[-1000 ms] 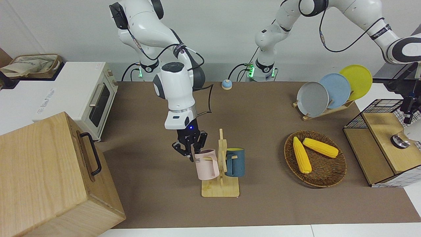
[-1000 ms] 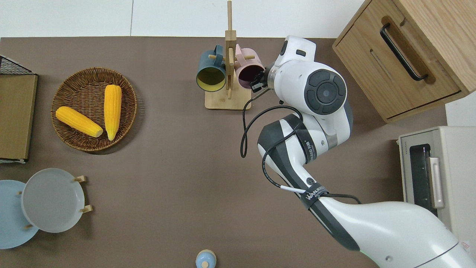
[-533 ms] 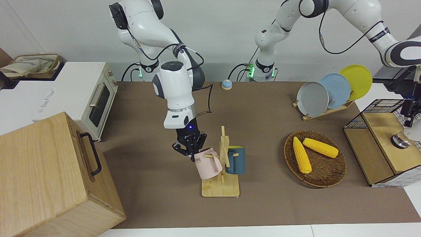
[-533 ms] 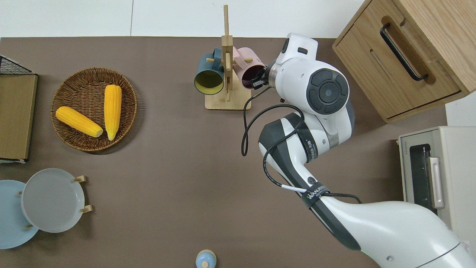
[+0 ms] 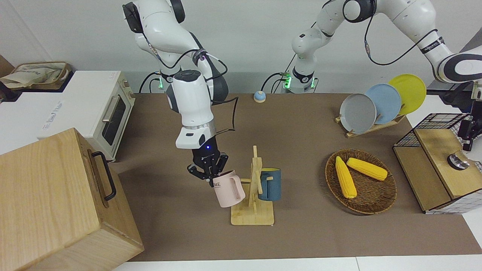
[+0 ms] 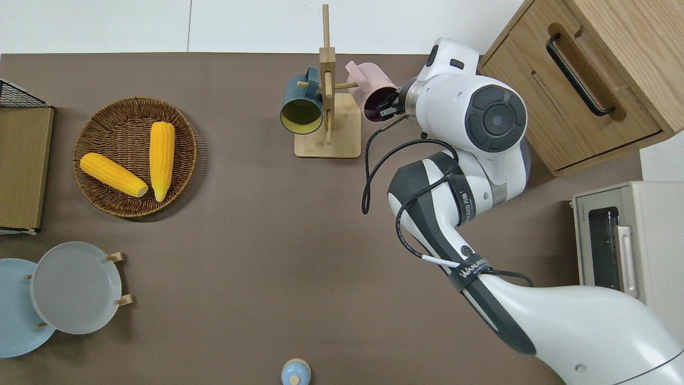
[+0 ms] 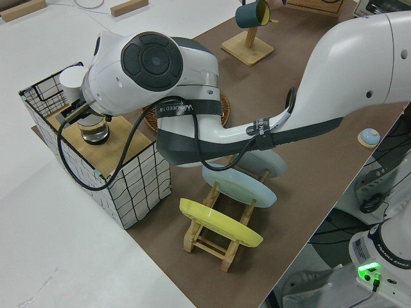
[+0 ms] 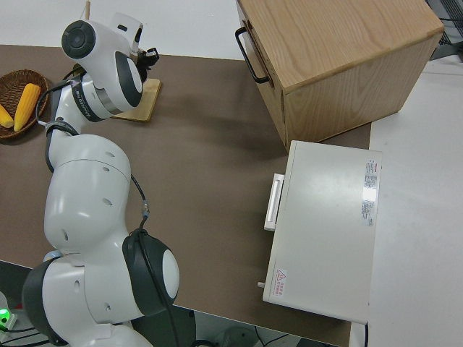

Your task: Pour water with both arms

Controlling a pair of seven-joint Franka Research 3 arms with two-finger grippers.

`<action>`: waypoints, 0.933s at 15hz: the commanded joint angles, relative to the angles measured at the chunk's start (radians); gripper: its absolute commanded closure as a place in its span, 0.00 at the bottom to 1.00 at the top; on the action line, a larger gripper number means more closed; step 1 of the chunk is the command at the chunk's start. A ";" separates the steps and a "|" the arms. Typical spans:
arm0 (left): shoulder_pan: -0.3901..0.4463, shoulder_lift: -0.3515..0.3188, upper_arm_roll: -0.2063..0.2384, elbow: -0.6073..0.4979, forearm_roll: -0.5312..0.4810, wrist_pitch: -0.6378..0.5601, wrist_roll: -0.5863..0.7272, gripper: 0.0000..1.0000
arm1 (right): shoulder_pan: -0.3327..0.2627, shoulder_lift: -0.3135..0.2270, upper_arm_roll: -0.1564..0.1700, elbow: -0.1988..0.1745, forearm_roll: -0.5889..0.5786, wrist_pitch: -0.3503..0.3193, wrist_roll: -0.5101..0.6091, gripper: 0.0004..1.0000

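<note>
My right gripper (image 5: pixel 211 177) (image 6: pixel 388 104) is shut on the rim of a pink mug (image 5: pixel 227 192) (image 6: pixel 370 85). The mug hangs tilted in the air beside the wooden mug rack (image 5: pixel 252 215) (image 6: pixel 342 145), its handle just off the tip of a peg. A dark blue mug (image 5: pixel 270 186) (image 6: pixel 300 101) with a yellow inside hangs on the rack's opposite peg. My left gripper (image 5: pixel 467 131) hovers at the wire basket (image 5: pixel 433 124) at the left arm's end, above a wooden box with a metal-topped vessel (image 5: pixel 457 161) (image 7: pixel 95 131). No water shows in any view.
A large wooden box with a black handle (image 5: pixel 56 195) and a white toaster oven (image 5: pixel 94 109) stand at the right arm's end. A wicker basket with two corn cobs (image 5: pixel 371 199), a rack of plates (image 5: pixel 376 105) and a small blue knob (image 5: pixel 259 96) are also on the table.
My right gripper has pulled the pink mug off its peg toward the right arm's end. The rack stayed standing. My left arm's forearm sank a little.
</note>
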State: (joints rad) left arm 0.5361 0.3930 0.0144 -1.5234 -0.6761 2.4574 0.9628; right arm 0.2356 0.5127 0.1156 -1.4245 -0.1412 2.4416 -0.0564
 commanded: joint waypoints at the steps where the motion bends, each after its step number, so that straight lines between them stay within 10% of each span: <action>1: 0.002 0.017 -0.007 0.019 -0.022 0.017 0.005 0.86 | -0.048 -0.039 0.013 -0.001 0.055 -0.058 -0.014 1.00; 2: -0.001 0.017 -0.007 0.019 -0.022 0.017 0.002 1.00 | -0.061 -0.042 0.013 -0.001 0.063 -0.073 -0.014 1.00; 14: -0.019 -0.006 -0.010 0.092 0.127 -0.043 -0.188 1.00 | -0.147 -0.088 0.007 -0.001 0.058 -0.246 -0.079 1.00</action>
State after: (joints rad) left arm 0.5286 0.3973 0.0075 -1.4750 -0.6220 2.4566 0.8665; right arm 0.1059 0.4499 0.1158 -1.4201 -0.0873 2.2644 -0.0888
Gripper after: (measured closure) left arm 0.366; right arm 0.934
